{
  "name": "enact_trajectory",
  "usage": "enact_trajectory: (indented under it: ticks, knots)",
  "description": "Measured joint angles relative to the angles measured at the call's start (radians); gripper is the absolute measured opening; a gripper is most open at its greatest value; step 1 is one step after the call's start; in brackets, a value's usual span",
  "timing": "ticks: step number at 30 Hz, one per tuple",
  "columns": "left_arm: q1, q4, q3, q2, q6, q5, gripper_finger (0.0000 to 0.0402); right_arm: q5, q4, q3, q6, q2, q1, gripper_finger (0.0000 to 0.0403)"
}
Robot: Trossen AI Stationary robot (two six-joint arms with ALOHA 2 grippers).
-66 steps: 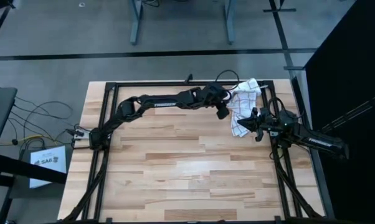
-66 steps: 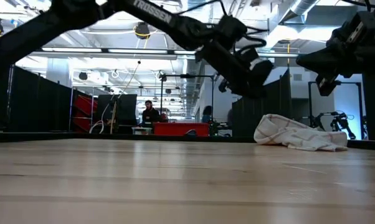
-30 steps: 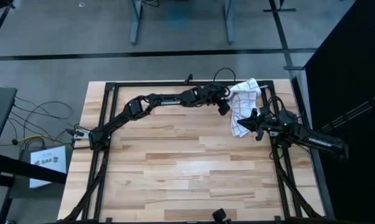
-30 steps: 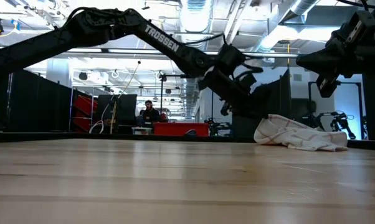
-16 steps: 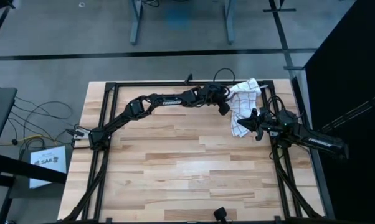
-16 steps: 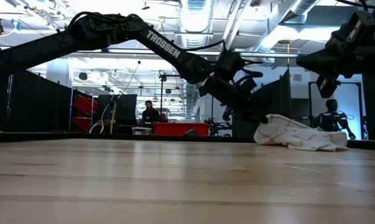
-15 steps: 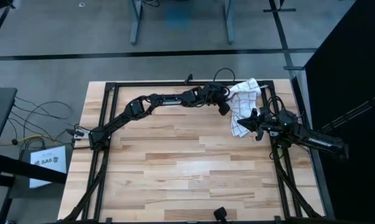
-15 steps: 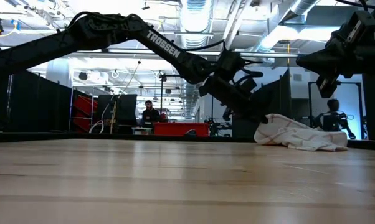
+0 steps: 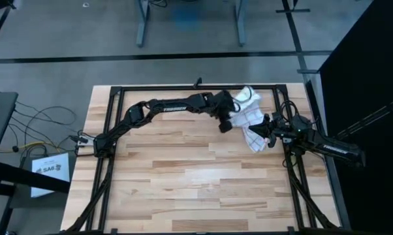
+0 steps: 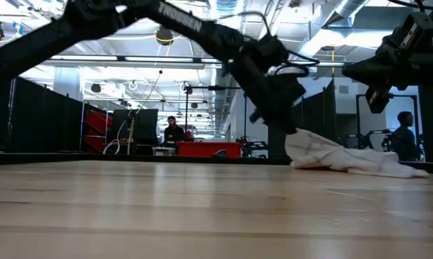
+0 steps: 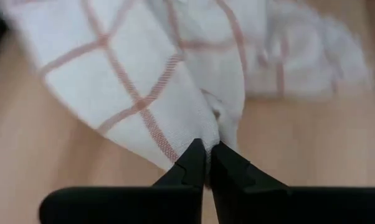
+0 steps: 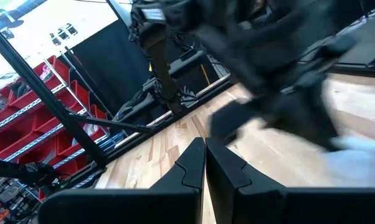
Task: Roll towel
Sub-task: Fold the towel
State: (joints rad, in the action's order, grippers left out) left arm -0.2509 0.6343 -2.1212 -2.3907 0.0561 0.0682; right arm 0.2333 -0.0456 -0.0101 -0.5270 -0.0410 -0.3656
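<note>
Since half a second ago, the towel (image 9: 250, 117) has been dragged toward 9 o'clock by the left gripper (image 11: 207, 163), whose jaws are pinched on its edge. It lies at the table's (image 9: 183, 170) 2 o'clock corner. Beside it hangs the right gripper (image 12: 205, 163), jaws pressed together.

the high view looks straight down on the whole table (image 9: 183, 170), far off. the low view sits at table-top level, facing across the boards into the room behind. the left wrist view looks close onto the towel (image 11: 144, 81) past its own fingers. the right wrist view faces across the table toward the left arm (image 12: 262, 37). high and low views share the towel and both arms
</note>
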Motion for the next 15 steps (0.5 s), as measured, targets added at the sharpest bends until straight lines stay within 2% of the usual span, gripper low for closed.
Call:
enact_trajectory:
  ticks: [9,15]
  knots:
    - [0.149,0.38,0.0,0.179,0.063,-0.042,0.0,0.009,-0.014,-0.043,0.011,-0.025,0.081,0.0]
    - [0.213,0.552,0.056,0.277,0.034,-0.079,0.0,0.005,-0.017,-0.071,0.053,-0.136,0.163,0.0]
